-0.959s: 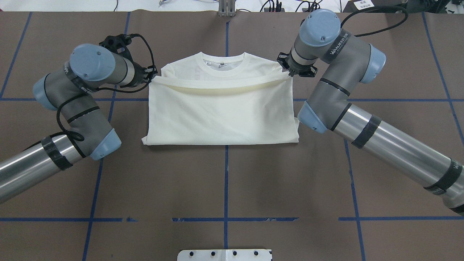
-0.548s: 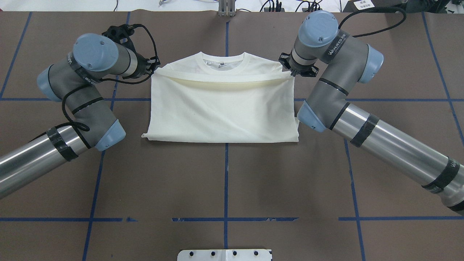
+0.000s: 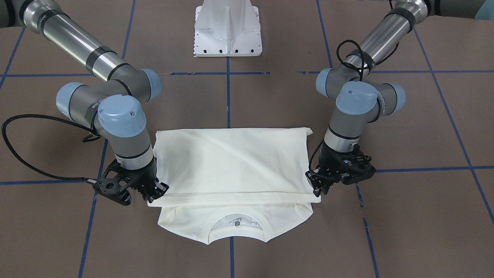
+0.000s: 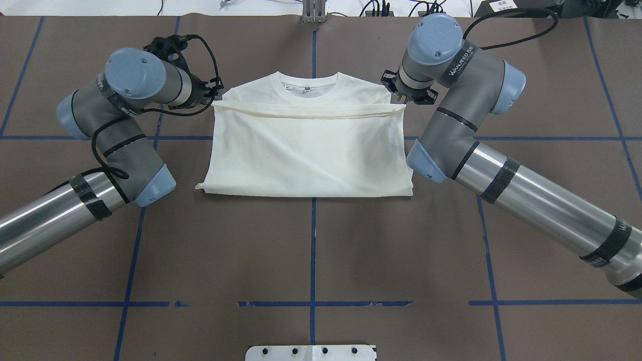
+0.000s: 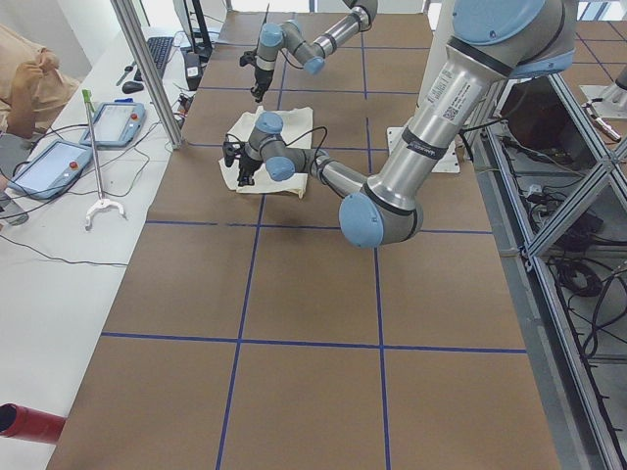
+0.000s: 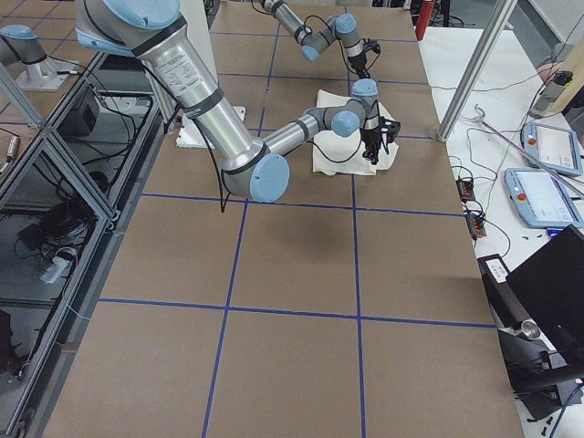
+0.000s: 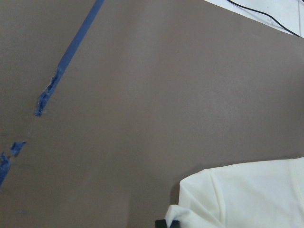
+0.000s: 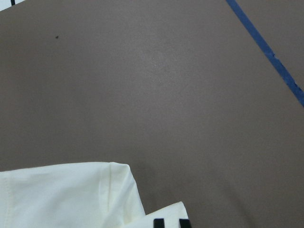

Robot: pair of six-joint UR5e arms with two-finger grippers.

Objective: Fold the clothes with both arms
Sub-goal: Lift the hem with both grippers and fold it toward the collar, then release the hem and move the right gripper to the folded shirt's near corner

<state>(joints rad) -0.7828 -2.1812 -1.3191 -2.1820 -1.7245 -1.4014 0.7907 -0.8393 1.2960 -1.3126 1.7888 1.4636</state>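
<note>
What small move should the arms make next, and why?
Probably lift away. The left gripper and right gripper have just let go of corners of the cream-white cotton shirt, and the edge stretched between them lies just short of its ribbed round collar.

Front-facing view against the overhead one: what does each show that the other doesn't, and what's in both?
Only front-facing: the whole pedestal, and both grippers in plain sight, the left gripper and right gripper opening at the fold's corners. Only overhead: the table's far edge with cables beyond it; here the wrists hide most of each gripper. Both: the shirt folded over on itself, with a gripper at each side.
</note>
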